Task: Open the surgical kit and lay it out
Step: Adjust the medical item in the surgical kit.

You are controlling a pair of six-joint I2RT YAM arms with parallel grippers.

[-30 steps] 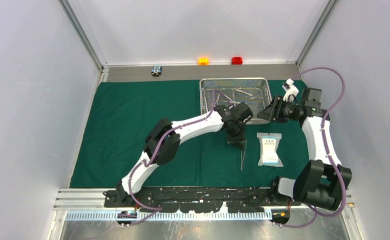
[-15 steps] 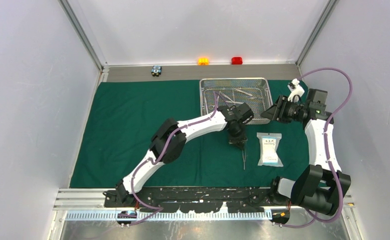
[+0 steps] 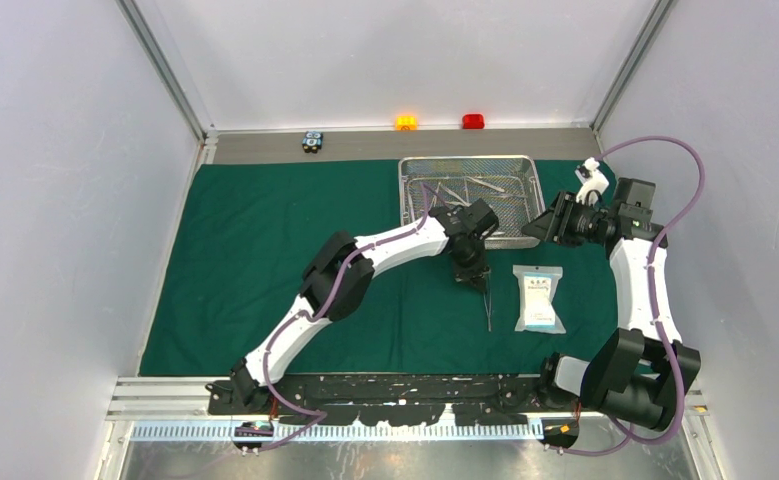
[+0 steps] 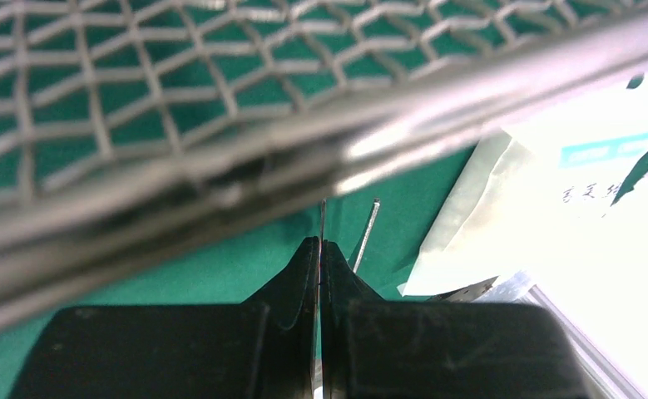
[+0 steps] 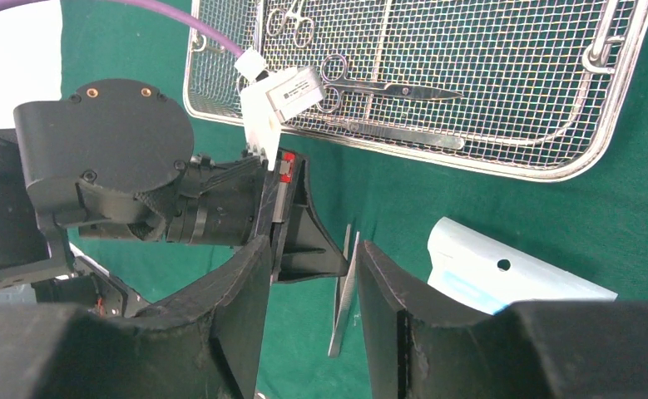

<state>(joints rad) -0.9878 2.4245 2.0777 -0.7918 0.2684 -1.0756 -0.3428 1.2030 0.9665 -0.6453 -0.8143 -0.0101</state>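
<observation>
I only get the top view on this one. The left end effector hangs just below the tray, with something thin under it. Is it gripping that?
Observer: Yes. In the left wrist view the left end effector is shut on tweezers, both tips poking out in front.
Operator: What lies in the tray?
Observer: Right wrist view: scissors and another ring-handled tool, lying flat.
Operator: The right end effector?
Observer: Open, holding nothing.

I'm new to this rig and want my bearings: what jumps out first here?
The dark green cloth spread wide, with the silver wire-mesh tray of steel instruments at its far right. On the tray's near side, the left gripper pinches slim tweezers beside a white-blue packet.
</observation>
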